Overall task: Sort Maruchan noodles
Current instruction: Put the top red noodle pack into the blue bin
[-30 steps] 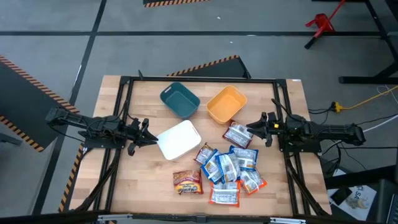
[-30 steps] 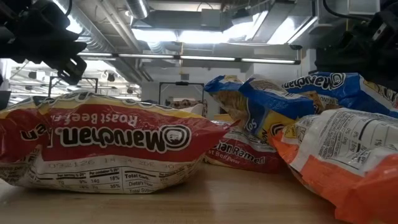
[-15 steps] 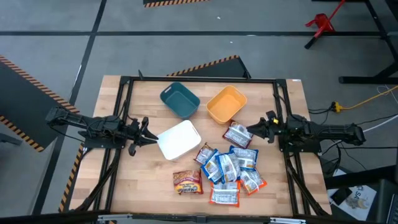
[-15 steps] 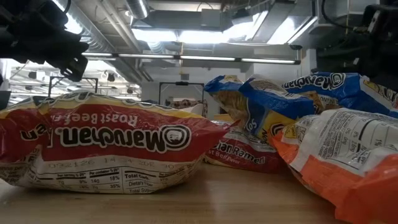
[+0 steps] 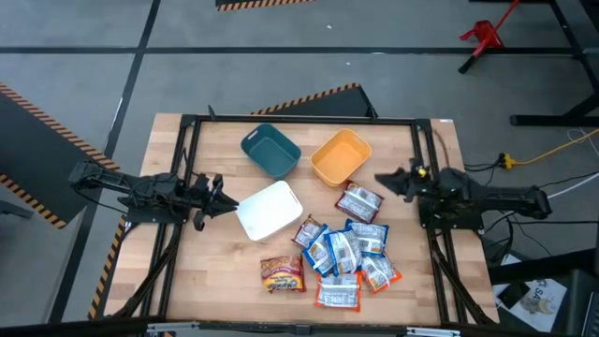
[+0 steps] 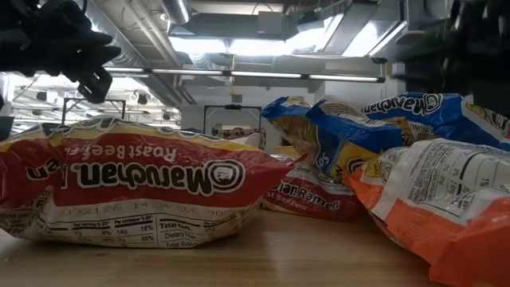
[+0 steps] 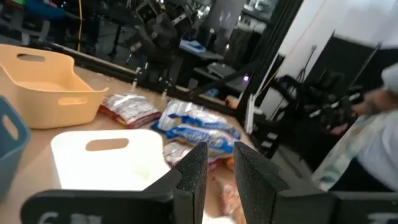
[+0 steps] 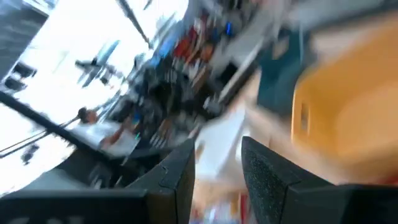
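Your flat plastic Maruchan noodle packets (image 5: 342, 257) are all dumped in one loose pile on the near-right part of the wooden table (image 5: 220, 271), some lying over each other. One brown and yellow packet (image 5: 283, 274) sits a bit off on the pile's left edge, and a red-and-white one (image 5: 359, 202) lies at the far end, just below the orange bin. From table level you get a red Roast Beef packet (image 6: 135, 191) right up front with blue ones (image 6: 374, 127) and an orange-and-white one (image 6: 434, 207) beside it.

Three plastic bins sit behind the pile: a white rectangular bin (image 5: 269, 210) just off the pile's left side, a teal bin (image 5: 270, 151) and an orange bin (image 5: 341, 157) farther back, side by side.

Your left gripper (image 5: 221, 197) hangs just off the white bin's left edge, and its wrist view shows the fingers (image 7: 193, 177) with only a narrow gap. Your right gripper (image 5: 386, 179) is up beside the orange bin, right of it, above the red-and-white packet, holding nothing; fingers (image 8: 177, 180) a little apart.
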`<state>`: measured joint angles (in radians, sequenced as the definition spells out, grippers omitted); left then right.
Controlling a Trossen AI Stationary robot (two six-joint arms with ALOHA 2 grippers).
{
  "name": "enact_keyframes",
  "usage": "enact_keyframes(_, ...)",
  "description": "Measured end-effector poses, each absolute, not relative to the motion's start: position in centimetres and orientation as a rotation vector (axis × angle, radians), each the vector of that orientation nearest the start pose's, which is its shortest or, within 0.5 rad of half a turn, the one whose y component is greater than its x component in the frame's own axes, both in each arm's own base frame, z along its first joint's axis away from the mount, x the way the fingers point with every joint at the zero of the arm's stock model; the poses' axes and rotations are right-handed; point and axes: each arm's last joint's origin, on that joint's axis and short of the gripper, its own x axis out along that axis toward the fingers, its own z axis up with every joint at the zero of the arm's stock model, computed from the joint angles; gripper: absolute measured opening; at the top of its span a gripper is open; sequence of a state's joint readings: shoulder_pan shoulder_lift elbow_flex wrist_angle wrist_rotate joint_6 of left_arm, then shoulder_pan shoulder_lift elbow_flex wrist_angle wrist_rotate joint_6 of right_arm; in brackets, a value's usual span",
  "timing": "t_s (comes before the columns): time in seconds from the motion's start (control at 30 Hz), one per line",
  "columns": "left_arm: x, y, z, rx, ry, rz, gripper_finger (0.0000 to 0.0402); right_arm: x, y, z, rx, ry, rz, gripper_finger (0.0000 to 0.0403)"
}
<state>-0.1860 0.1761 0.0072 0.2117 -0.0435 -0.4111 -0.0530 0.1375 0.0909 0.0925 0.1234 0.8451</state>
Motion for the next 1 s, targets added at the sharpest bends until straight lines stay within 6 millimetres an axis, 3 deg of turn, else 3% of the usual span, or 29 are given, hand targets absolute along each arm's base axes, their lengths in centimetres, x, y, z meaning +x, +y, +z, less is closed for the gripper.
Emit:
enact_keyframes(0.1, 10.7, -1.9, 17.3, -0.419, -0.025, -0.152, 0.0073, 10.1, -1.1, 22.2, 0.704, -0.051, -0.273, 0.0118)
enact_keyframes(0.23, 10.6, -1.9, 17.9, -0.430, -0.082, -0.164, 0.0073, 11.1, -1.4, 25.6, 0.549, 0.251, -0.435, 0.0133)
enact_keyframes(0.4, 10.5, -1.9, 18.5, -0.502, -0.144, -0.191, 0.0073, 13.9, -1.4, 27.1, 0.457, 0.733, -0.495, 0.0202)
enact_keyframes(0.5, 10.5, -1.9, 18.6, -0.508, -0.147, -0.193, 0.0073, 16.5, -1.4, 26.1, 0.444, 0.966, -0.497, 0.0258)
enact_keyframes(0.7, 10.5, -1.8, 18.6, -0.511, -0.149, -0.186, 0.0073, 20.8, -1.2, 20.6, 0.399, 1.292, -0.398, 0.0346)
enact_keyframes(0.87, 10.5, -1.8, 18.6, -0.515, -0.153, -0.187, 0.0073, 22.1, -1.7, 17.3, 0.372, 1.397, -0.297, 0.0361)
enact_keyframes(1.0, 10.5, -1.8, 18.6, -0.516, -0.156, -0.178, 0.0073, 21.5, -2.7, 17.0, 0.310, 1.422, -0.342, 0.0354)
